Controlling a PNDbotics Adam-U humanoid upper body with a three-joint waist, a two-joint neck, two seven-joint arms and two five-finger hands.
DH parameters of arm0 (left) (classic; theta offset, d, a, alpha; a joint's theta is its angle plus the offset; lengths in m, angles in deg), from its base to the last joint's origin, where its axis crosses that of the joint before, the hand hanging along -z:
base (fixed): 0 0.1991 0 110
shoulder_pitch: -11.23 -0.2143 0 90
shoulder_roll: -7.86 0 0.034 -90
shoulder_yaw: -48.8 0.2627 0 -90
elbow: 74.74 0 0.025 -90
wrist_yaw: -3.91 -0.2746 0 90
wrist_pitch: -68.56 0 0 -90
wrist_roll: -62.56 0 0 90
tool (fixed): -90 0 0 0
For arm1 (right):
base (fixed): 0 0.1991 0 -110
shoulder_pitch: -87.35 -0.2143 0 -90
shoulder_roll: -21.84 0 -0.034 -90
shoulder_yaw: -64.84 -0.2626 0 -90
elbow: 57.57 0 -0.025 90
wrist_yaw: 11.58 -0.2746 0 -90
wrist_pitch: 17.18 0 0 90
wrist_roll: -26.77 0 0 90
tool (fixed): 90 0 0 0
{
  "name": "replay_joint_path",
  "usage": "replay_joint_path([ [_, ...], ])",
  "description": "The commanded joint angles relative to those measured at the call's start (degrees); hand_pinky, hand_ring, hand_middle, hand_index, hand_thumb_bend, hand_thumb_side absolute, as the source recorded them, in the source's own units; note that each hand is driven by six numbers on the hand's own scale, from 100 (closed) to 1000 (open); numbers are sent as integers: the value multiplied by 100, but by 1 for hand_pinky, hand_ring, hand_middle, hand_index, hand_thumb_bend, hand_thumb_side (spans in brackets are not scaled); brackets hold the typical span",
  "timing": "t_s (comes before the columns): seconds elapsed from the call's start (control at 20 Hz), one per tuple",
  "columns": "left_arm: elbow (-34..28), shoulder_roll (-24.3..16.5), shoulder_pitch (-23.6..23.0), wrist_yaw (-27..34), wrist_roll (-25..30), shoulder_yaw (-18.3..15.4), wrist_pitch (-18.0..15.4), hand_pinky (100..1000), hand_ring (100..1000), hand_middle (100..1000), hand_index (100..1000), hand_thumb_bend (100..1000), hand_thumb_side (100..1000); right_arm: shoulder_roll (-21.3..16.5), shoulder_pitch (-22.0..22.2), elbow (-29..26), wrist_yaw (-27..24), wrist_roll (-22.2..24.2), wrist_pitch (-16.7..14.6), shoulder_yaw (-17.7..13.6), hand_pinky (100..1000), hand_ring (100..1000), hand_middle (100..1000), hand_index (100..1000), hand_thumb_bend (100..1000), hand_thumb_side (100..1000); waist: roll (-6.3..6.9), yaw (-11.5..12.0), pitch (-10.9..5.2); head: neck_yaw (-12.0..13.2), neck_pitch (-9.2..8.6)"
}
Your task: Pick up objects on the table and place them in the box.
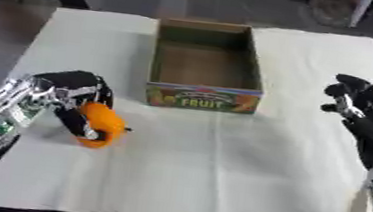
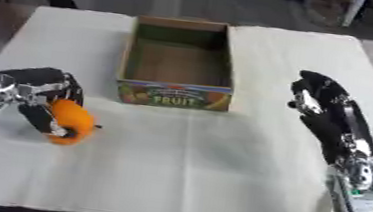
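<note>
1. Orange object (image 1: 100,124): a rounded orange thing near the table's left edge, resting on the white cloth (image 1: 217,172), with the left robot hand (image 1: 72,96) curled round it from the left and above.
2. Box (image 1: 201,98): open cardboard, "FRUIT" printed on its near wall, empty as far as can be seen; it stands toward the far edge, up and to the right of the orange object, so the carry would likely run that way.
3. Right robot hand (image 2: 320,104): raised near the right edge, fingers relaxed, holding nothing; well apart from the object.
4. The right eye view shows more of the right forearm; otherwise the two agree.
</note>
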Motion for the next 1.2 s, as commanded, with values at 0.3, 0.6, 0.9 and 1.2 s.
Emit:
replay_joint_path([
  [0.3, -923, -326, 82, 620, 377, -265, -17, 344, 310, 317, 472, 458, 184, -100, -72, -78, -23, -9, -15, -23, 640, 776, 634, 786, 100, 367, 13, 10, -82, -19, 33],
  [0.6, -1563, -601, 452, 1161, 485, -545, 202, 344, 306, 311, 470, 432, 175, -104, -63, -67, -20, -8, -14, -18, 640, 776, 634, 786, 100, 366, 27, 33, -119, -37, 33],
  [0.9, -721, -114, 1230, 995, -65, -542, 463, 343, 300, 303, 467, 386, 168, -91, -49, -51, -22, 20, -8, 11, 640, 776, 633, 786, 100, 366, 11, -51, -161, -4, 33],
  [1.2, 797, 746, 1956, 307, -769, -529, 402, 347, 303, 305, 471, 355, 162, -66, -77, -44, -28, 81, 2, 82, 639, 776, 633, 786, 100, 368, 9, -230, -156, 134, 33],
])
